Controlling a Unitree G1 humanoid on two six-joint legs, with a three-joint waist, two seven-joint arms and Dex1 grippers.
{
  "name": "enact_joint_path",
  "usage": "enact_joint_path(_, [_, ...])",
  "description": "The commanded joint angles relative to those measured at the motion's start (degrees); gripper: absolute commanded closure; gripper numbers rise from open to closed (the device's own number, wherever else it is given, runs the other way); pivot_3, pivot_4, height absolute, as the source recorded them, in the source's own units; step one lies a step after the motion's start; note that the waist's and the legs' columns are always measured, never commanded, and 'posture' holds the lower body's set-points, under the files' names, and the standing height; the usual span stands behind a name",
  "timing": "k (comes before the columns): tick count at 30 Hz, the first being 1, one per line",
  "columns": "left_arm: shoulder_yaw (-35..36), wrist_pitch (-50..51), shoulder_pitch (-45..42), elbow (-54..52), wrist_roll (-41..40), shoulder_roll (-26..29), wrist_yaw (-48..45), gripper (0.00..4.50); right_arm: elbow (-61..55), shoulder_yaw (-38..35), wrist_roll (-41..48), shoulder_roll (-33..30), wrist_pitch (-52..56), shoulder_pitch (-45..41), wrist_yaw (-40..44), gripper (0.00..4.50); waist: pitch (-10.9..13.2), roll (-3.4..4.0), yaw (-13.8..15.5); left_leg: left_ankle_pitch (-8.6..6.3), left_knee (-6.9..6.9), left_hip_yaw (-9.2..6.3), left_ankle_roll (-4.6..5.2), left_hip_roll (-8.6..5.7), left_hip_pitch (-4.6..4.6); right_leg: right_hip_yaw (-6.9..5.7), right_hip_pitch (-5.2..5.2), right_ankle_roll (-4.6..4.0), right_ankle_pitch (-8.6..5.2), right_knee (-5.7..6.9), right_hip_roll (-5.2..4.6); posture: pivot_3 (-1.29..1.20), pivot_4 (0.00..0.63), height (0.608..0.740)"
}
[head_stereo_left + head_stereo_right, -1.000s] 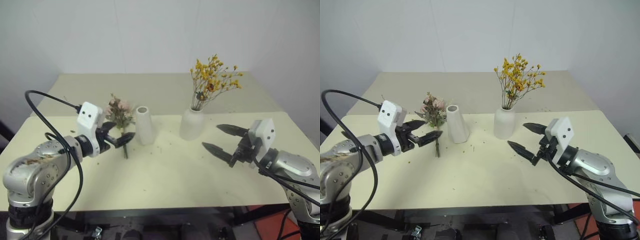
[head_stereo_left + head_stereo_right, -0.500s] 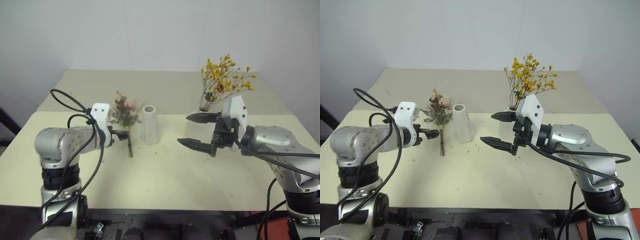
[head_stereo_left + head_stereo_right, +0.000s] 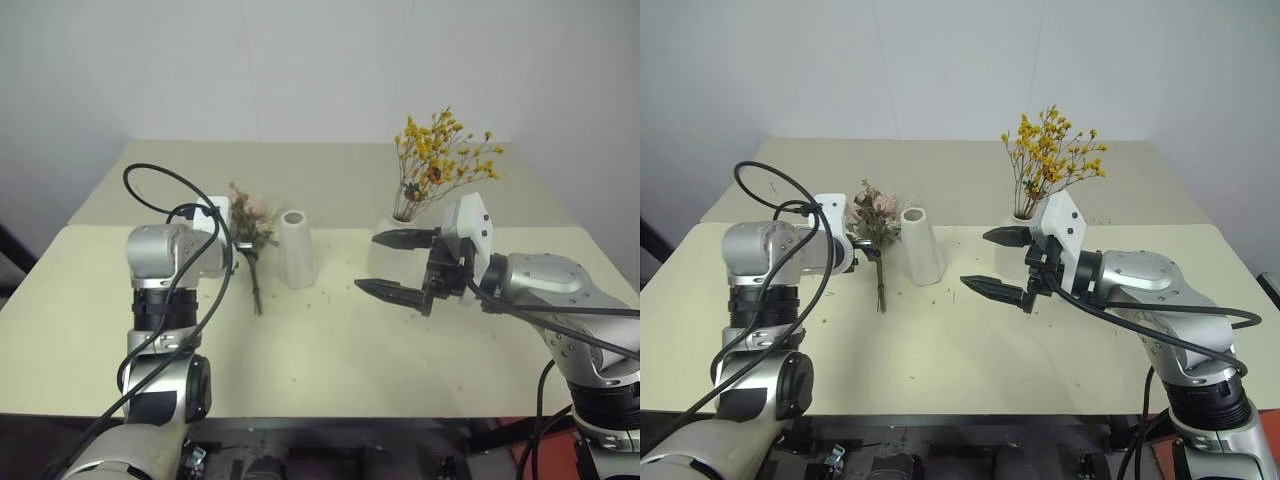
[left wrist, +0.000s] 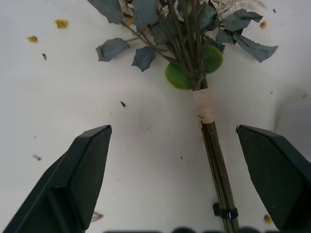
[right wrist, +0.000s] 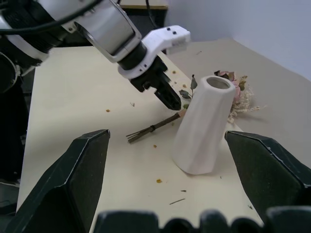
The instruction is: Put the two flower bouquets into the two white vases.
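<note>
The yellow spray (image 3: 443, 155) already stood in the rounded vase (image 3: 385, 250), so I judged half the job done and what remained was the pink rose bouquet (image 3: 250, 222), which lay flat on the tabletop (image 3: 330, 350) just to the left of the empty cone vase (image 3: 295, 248), blooms toward the far side and stems trailing toward me. I had the left gripper (image 4: 194, 170) angled down over those stems with its jaws spread wide, because the bound stalks seemed the only sensible place to take hold without crushing the leaves. In the left wrist view the stems ran up between the two fingers, nearer one than the other, with the tape wrap just beyond the tips; nothing was gripped, and I could not tell whether either tip touched the tabletop. The right gripper (image 3: 398, 264) hung level in front of the rounded vase, jaws also wide apart and empty, facing the cone vase in the right wrist view, likely placed to steady it or receive the stems.
</note>
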Motion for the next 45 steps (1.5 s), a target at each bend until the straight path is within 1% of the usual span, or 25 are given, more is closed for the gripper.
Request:
enact_joint_path(1, [-0.92,-6.6,-2.93,4.13,1.42,-0.73,-2.61,0.0,-2.36,-2.5,1.47,-0.46,0.95,-1.32,-1.05,0.03,0.0,0.0,0.04,0.0,0.0,0.0,0.0,0.0,0.0,0.0,0.0,-0.01,0.0,0.0,0.0,0.0,0.15,0.74])
enact_joint_path(3, [-1.33,-9.02,-4.0,6.91,1.49,-1.58,-4.03,0.0,-2.51,-2.65,1.38,-0.45,1.35,-1.22,-1.3,0.03,0.0,0.0,0.09,0.0,0.0,0.0,0.0,0.0,-0.02,0.0,0.0,-0.01,0.01,0.0,-0.01,0.0,0.15,0.74])
enact_joint_path(7, [-0.87,-12.36,-7.4,15.63,3.69,-3.11,-2.68,0.0,-2.61,-2.5,1.02,-0.54,1.78,-1.21,-1.81,0.03,0.0,-0.01,0.14,0.01,0.01,0.0,-0.01,-0.02,-0.04,-0.01,0.0,0.04,0.02,-0.03,-0.02,0.0,0.15,0.74])
enact_joint_path(14, [2.27,-16.45,-11.15,26.25,4.94,-4.1,0.04,0.0,-3.05,-3.06,1.2,-0.93,2.71,-1.08,-2.55,0.03,0.01,-0.01,-0.11,0.01,0.0,0.0,-0.01,-0.02,-0.06,0.0,-0.02,0.07,0.02,-0.02,-0.02,0.0,0.15,0.74])
enact_joint_path(16, [3.4,-16.12,-12.15,28.74,4.65,-4.06,0.56,0.31,-3.26,-3.22,1.24,-1.06,2.97,-0.95,-2.7,0.0,0.01,-0.01,-0.11,0.01,0.01,0.0,-0.01,-0.02,-0.06,0.0,-0.02,0.09,0.03,-0.02,-0.02,0.0,0.15,0.74])
enact_joint_path(18, [4.11,-15.43,-13.1,30.44,4.43,-4.01,0.77,0.76,-3.39,-3.35,1.21,-1.15,3.23,-0.82,-2.81,0.0,0.01,-0.02,-0.07,0.01,0.01,0.0,-0.01,-0.03,-0.07,0.0,-0.02,0.12,0.02,-0.03,-0.02,0.0,0.15,0.74])
enact_joint_path(22, [5.1,-16.32,-13.7,31.93,4.6,-4.14,1.52,2.12,-3.54,-3.47,0.99,-1.13,3.59,-0.59,-3.03,0.0,0.01,-0.02,-0.06,0.01,0.01,0.0,-0.01,-0.04,-0.09,-0.01,-0.02,0.14,0.02,-0.05,-0.04,0.0,0.15,0.74])
enact_joint_path(23, [5.3,-16.96,-13.63,32.14,4.74,-4.21,1.86,2.38,-3.58,-3.47,0.93,-1.11,3.6,-0.51,-3.08,0.0,0.01,-0.02,-0.1,0.01,0.01,0.0,-0.01,-0.04,-0.09,0.0,-0.02,0.14,0.02,-0.05,-0.04,0.0,0.15,0.74])
enact_joint_path(25, [5.32,-17.37,-13.65,32.58,4.86,-4.19,1.93,3.1,-3.63,-3.48,0.9,-1.06,3.64,-0.43,-3.2,0.0,0.01,-0.02,-0.11,0.01,0.01,0.0,-0.01,-0.04,-0.09,0.0,-0.03,0.14,0.02,-0.04,-0.04,0.0,0.15,0.74])
enact_joint_path(26, [5.41,-17.54,-13.63,32.61,4.9,-4.24,2.08,3.39,-3.67,-3.47,0.88,-1.06,3.63,-0.38,-3.28,0.0,0.01,-0.02,-0.11,0.01,0.01,0.0,-0.01,-0.04,-0.09,-0.01,-0.03,0.14,0.03,-0.03,-0.03,0.0,0.15,0.74])
enact_joint_path(27, [5.46,-17.54,-13.7,32.76,4.94,-4.25,2.21,3.79,-3.63,-3.42,0.84,-1.07,3.63,-0.4,-3.34,0.0,0.01,-0.02,-0.11,0.01,0.01,0.0,-0.01,-0.04,-0.08,0.0,-0.03,0.13,0.03,-0.03,-0.03,0.0,0.15,0.74])
enact_joint_path(29, [5.57,-17.13,-13.77,32.43,4.86,-4.25,2.14,4.29,-3.58,-3.39,0.8,-1.07,3.62,-0.46,-3.47,0.0,0.01,-0.02,-0.08,0.01,0.01,0.0,-0.01,-0.04,-0.08,0.0,-0.03,0.14,0.03,-0.03,-0.04,0.0,0.15,0.74])
enact_joint_path(30, [5.57,-16.94,-13.74,31.9,4.88,-4.24,2.24,4.39,-3.6,-3.46,0.87,-1.13,3.65,-0.44,-3.51,0.0,0.01,-0.02,-0.07,0.01,0.01,0.0,-0.02,-0.04,-0.08,0.0,-0.03,0.14,0.03,-0.03,-0.03,0.0,0.15,0.74])
enact_joint_path(34, [4.85,-18.33,-12.34,26.2,5.6,-4.43,3.21,4.39,-4.09,-4.04,1.77,-1.47,3.99,-0.29,-3.36,0.0,0.01,-0.02,-0.1,0.01,0.01,0.0,-0.02,-0.04,-0.1,0.0,-0.04,0.14,0.03,-0.04,-0.04,0.0,0.15,0.74])
enact_joint_path(37, [6.21,-19.24,-11.22,19.45,4.94,-4.33,3.45,4.39,-4.31,-4.43,2.49,-1.49,4.45,-0.15,-3.38,0.0,0.01,-0.02,-0.11,0.01,0.01,0.0,-0.02,-0.03,-0.11,0.0,-0.05,0.11,0.06,-0.04,-0.04,0.0,0.15,0.74])
enact_joint_path(40, [6.74,-24.41,-8.13,11.44,4.68,-4.73,2.96,4.39,-4.53,-4.72,2.66,-1.35,4.93,0.15,-4.3,0.0,0.01,-0.02,-0.11,0.02,0.01,0.0,-0.03,-0.03,-0.1,0.0,-0.05,0.06,0.09,-0.02,-0.04,0.0,0.15,0.74])
enact_joint_path(42, [7.25,-28.6,-5.72,5.99,3.44,-4.89,0.76,4.39,-4.63,-4.81,2.68,-1.16,5.09,0.37,-4.8,0.0,0.01,-0.02,-0.1,0.02,0.0,0.0,-0.03,-0.03,-0.09,0.01,-0.04,0.0,0.12,-0.02,-0.04,0.0,0.15,0.74])
enact_joint_path(43, [6.79,-31.6,-3.72,1.47,2.06,-4.19,-3.04,4.39,-4.82,-4.94,2.64,-0.86,5.03,0.85,-5.35,0.0,0.01,-0.02,-0.09,0.02,0.0,0.0,-0.04,-0.03,-0.09,0.01,-0.05,-0.05,0.15,-0.01,-0.04,0.0,0.15,0.74])
enact_joint_path(45, [6.08,-34.26,-1.51,-3.77,0.25,-2.96,-7.9,4.39,-5.11,-5.07,2.56,-0.47,4.9,1.56,-6.23,0.0,0.01,-0.02,-0.09,0.03,0.0,0.0,-0.05,-0.02,-0.1,0.01,-0.05,-0.25,0.28,0.0,-0.04,0.0,0.15,0.74])
